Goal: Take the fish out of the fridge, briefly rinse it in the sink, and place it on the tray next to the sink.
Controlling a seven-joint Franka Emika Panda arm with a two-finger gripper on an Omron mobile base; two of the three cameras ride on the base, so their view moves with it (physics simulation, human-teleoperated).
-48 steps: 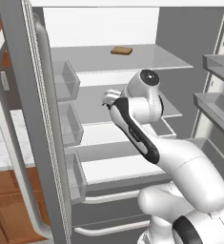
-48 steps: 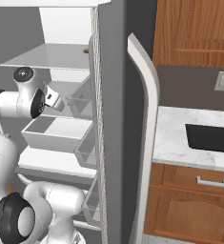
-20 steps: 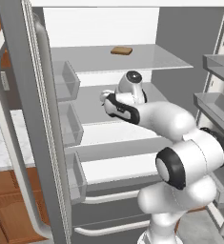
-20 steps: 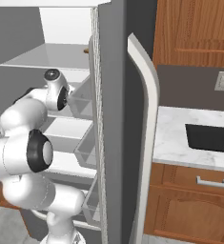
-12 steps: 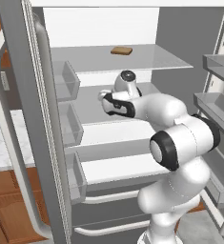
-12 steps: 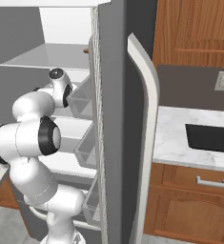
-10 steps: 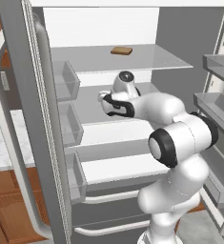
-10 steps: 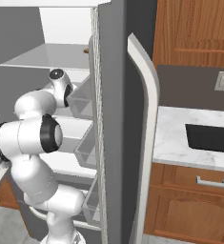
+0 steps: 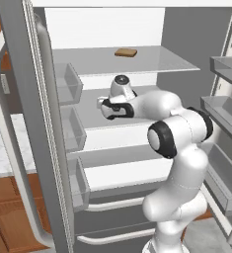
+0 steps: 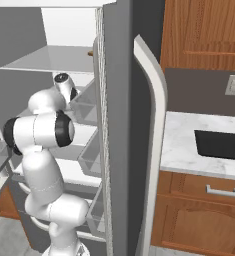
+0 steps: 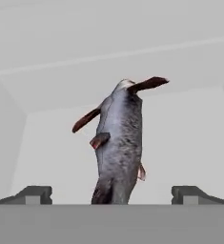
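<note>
The fridge [image 9: 33, 123] stands open, its white inside and pale shelves facing me. My gripper [image 9: 102, 104] reaches in over the second shelf [image 9: 90, 116]. In the hand view the fish [image 11: 119, 147], dark grey with thin reddish-dark fins, lies on the white shelf right in front of the gripper [image 11: 113, 195]. Both fingertips [image 11: 35, 194] stand wide apart at either side of its near end, so the gripper is open and not touching it. The sink [image 10: 221, 145] is the dark basin in the marble counter to the right of the fridge. The tray is out of view.
A tan bread-like slab [image 9: 125, 52] lies on the upper shelf. Clear door bins [image 9: 68, 128] line the left door, and more bins [image 9: 226, 111] hang on the right door. The fridge door edge with its long curved handle [image 10: 154, 125] stands between the arm and the counter.
The arm has swung its hand further into the fridge over the second shelf, with the elbow folding up in front. Over the last half second it still moves.
</note>
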